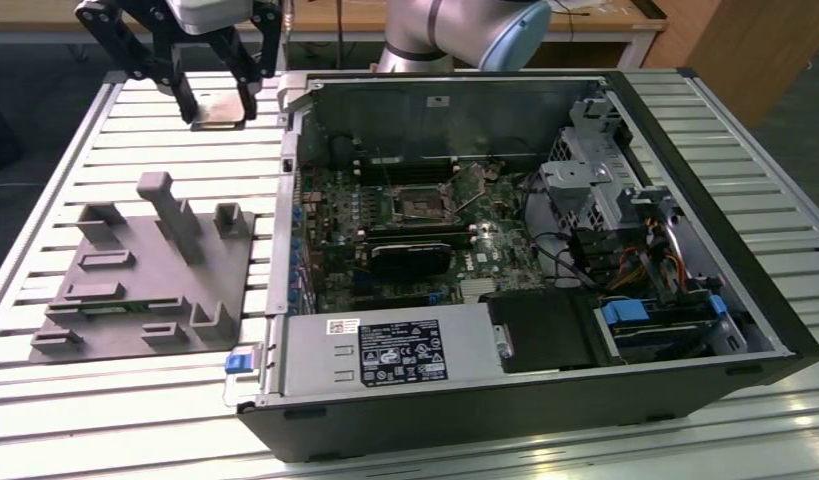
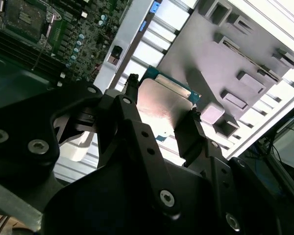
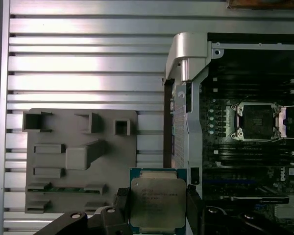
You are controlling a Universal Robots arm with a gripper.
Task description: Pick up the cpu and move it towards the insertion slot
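Observation:
My gripper (image 1: 222,112) is shut on the cpu (image 1: 224,108), a flat silvery square chip, held above the slatted table at the exterior view's far left, beside the open computer case. In both wrist views the cpu (image 3: 158,200) (image 2: 164,105) sits between the two black fingers (image 3: 121,198) (image 2: 130,105), metal top facing the first wrist camera. The insertion slot (image 1: 420,203) is a square socket with a dark centre and silver frame on the motherboard inside the case. It also appears in both wrist views (image 3: 258,121) (image 2: 27,17), apart from the cpu, past the case wall.
A grey plastic fixture plate (image 1: 142,270) (image 3: 81,156) with raised blocks lies on the slatted aluminium table (image 1: 169,150), to the exterior view's left of the case. The case's metal side wall (image 1: 286,190) stands between gripper and motherboard. A power supply (image 1: 382,352), drive cage (image 1: 589,185) and cables fill the case.

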